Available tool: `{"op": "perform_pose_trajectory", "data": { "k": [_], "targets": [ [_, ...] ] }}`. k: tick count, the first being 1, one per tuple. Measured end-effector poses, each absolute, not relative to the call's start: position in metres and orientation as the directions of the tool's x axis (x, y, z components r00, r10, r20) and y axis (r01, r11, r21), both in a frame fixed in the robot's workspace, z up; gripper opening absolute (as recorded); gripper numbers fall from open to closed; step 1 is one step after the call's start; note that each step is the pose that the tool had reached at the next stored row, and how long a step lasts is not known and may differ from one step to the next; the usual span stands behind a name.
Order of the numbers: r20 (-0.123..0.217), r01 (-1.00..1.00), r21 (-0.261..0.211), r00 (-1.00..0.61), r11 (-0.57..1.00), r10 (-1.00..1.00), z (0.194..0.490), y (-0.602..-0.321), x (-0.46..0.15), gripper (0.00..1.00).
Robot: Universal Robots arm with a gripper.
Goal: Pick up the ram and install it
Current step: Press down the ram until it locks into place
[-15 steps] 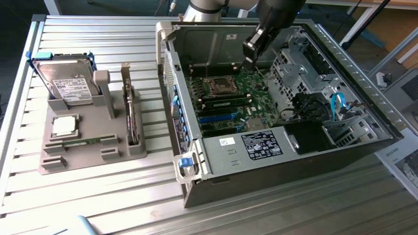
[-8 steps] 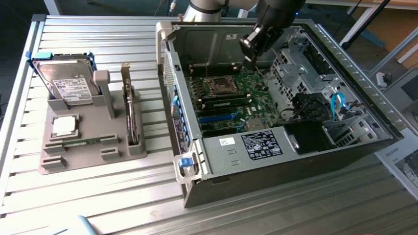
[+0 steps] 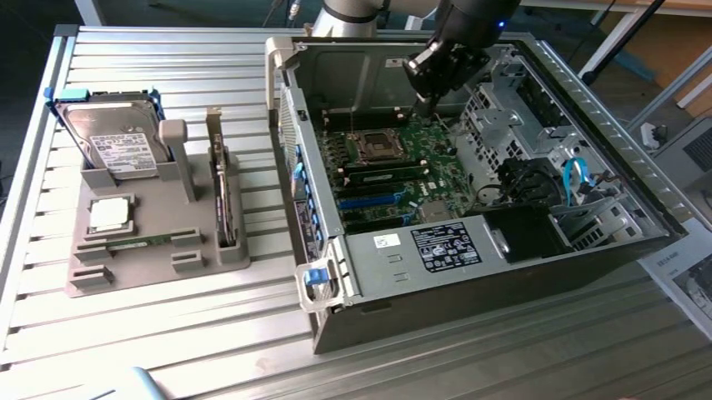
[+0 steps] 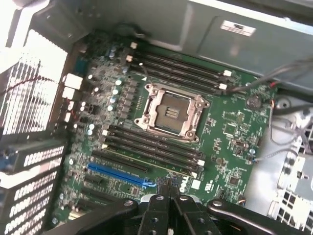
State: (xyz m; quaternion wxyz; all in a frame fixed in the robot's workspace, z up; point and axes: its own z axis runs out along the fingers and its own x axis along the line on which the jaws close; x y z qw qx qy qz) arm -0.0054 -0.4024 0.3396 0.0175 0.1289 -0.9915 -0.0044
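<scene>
RAM install: late stage.
Jaws together, empty, over the motherboard (image 4: 230, 161); ram (image 3: 384, 177) appears seated in a slot beneath them.

My arm (image 3: 462, 33) reaches down at a slant from above, wrist bent, and my gripper (image 3: 426, 104) points down with its fingers (image 4: 159, 208) pinched together, holding nothing.
</scene>
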Motion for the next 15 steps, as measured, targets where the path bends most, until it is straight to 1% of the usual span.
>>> {"op": "perform_pose_trajectory", "data": {
  "k": [11,15],
  "targets": [
    [0.017,-0.065,0.011,-0.998,0.998,-0.065,0.3396,-0.4019,-0.0054,0.1],
    [0.015,-0.052,0.011,-0.999,0.999,-0.052,0.3396,-0.4019,-0.0054,0.1]
  ]
}}
